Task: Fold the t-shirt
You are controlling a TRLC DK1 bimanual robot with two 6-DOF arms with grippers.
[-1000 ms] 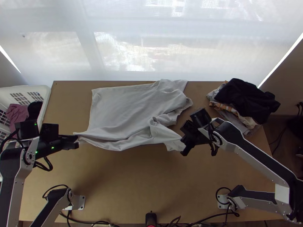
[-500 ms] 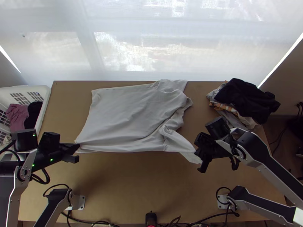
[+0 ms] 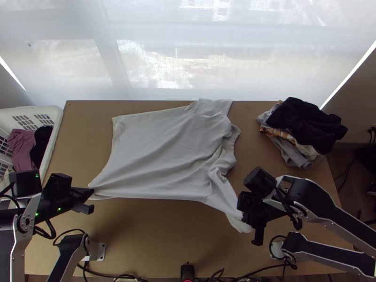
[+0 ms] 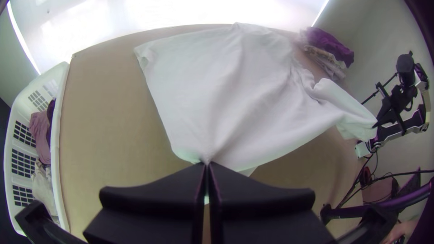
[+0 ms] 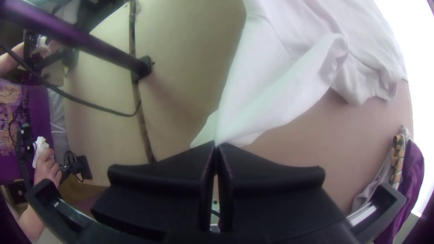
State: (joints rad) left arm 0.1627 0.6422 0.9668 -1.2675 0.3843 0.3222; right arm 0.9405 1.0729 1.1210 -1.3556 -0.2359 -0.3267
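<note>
Soft, light and quick to crease, I'd judge, the t-shirt (image 3: 164, 150) lies loosely spread on the table (image 3: 155, 239), best held at its near corners, the left gripper (image 4: 208, 163) pinching one, the right gripper (image 5: 216, 144) perhaps a sleeve (image 3: 229, 207)

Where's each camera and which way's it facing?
Top view: high over the table's near edge, facing steeply down; left arm, right arm show.
Left wrist view: on that wrist, facing across the t-shirt; left gripper at bottom.
Right wrist view: on that wrist, facing the t-shirt; right gripper at bottom.
Wrist views share the t-shirt and clothes pile.
</note>
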